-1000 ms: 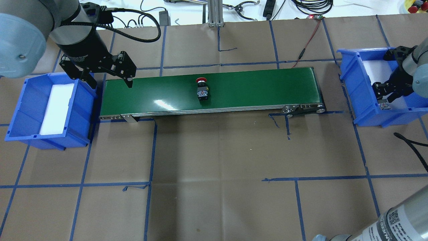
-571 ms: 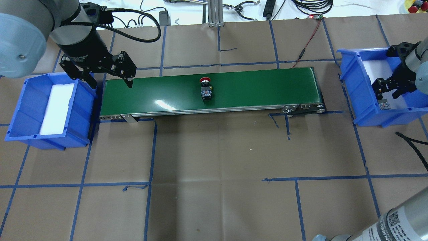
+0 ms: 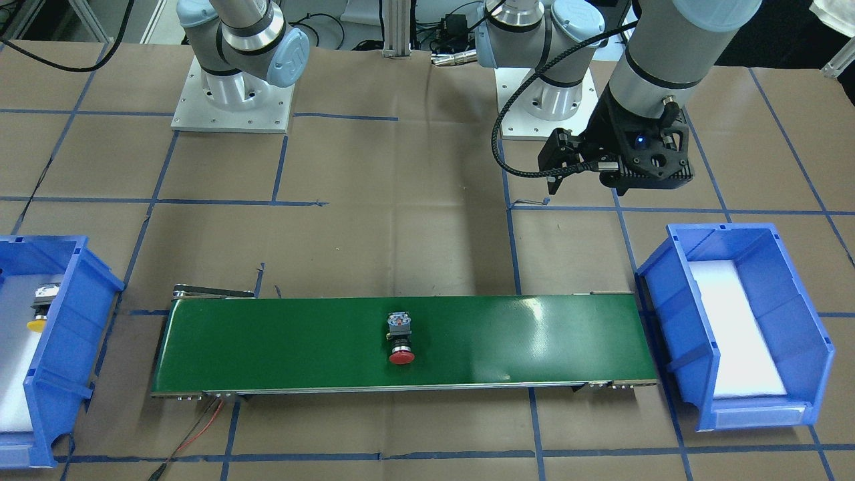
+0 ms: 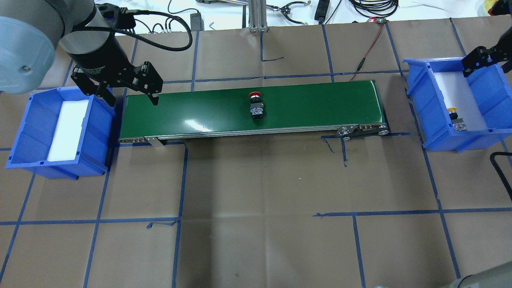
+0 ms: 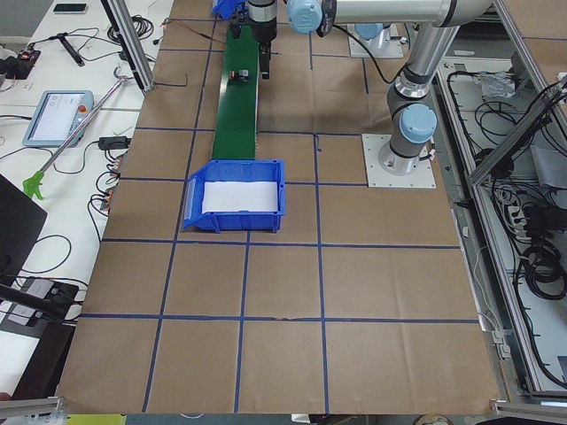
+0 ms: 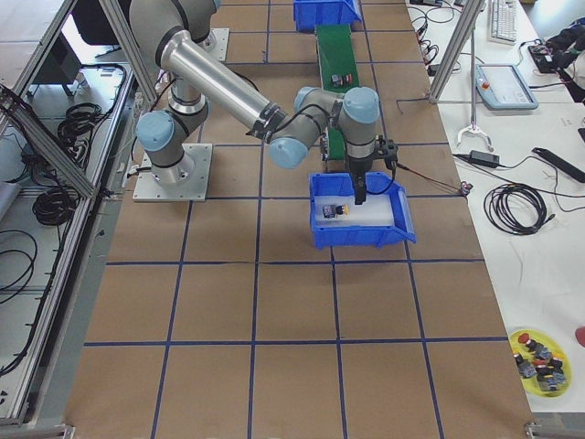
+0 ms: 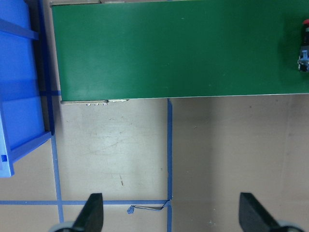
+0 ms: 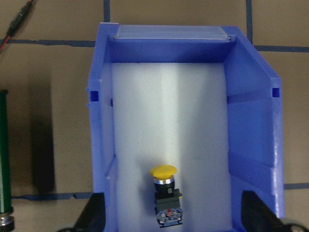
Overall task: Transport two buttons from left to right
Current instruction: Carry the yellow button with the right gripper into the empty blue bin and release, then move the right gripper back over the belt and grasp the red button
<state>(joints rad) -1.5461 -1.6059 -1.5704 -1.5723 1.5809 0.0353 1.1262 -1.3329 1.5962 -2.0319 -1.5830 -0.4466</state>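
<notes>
A red-capped button (image 4: 256, 106) (image 3: 401, 337) lies on its side near the middle of the green conveyor belt (image 4: 320, 102); it also shows at the left wrist view's right edge (image 7: 304, 48). The yellow-capped button (image 4: 456, 118) (image 8: 165, 193) lies on the white foam in the right blue bin (image 4: 424, 108). My left gripper (image 4: 128, 96) (image 7: 171, 217) hangs open and empty over the brown paper near the belt's left end, beside the left blue bin (image 4: 24, 132). My right gripper (image 8: 174, 217) (image 6: 359, 187) is open above the right bin, clear of the yellow button.
The left bin holds only a white foam pad (image 4: 68, 128). A red wire (image 4: 368, 48) runs from the belt's right end to the far edge, where cables and an aluminium post (image 4: 256, 16) stand. Blue tape lines cross the brown paper.
The red button has ridden rightward along the belt. My right gripper has risen out of the right bin, uncovering the yellow button lying there. The left arm has stayed still.
</notes>
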